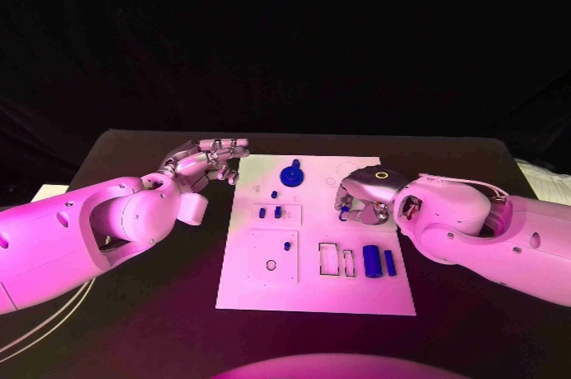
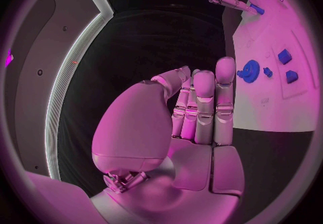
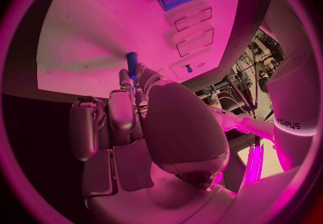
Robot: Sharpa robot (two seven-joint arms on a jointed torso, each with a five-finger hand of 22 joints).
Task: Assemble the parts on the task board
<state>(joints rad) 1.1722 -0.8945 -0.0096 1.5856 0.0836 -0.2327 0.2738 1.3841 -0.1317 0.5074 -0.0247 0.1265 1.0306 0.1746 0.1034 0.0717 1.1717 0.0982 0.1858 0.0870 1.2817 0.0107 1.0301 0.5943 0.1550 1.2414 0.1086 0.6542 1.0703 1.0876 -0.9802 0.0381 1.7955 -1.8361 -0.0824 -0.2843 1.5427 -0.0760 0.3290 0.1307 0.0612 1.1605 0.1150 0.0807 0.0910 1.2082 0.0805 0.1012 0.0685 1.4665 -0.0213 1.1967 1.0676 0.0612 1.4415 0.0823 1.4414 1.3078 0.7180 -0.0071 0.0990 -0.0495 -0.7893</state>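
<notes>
Pinching a small blue peg [image 1: 344, 211] in the right hand [image 1: 365, 200] over the task board [image 1: 256, 292] right of centre, left hand [image 1: 212, 160] waiting empty, fingers together, beyond its far-left corner; next, probably lowering the peg upright into its hole.

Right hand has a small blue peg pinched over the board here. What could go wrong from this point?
The right hand holds the blue peg only at its fingertips, so it could slip or tilt on insertion. Its fingers hang low over the task board and might nudge the small blue parts nearby. The left hand waits beside the board, holding nothing.
</notes>
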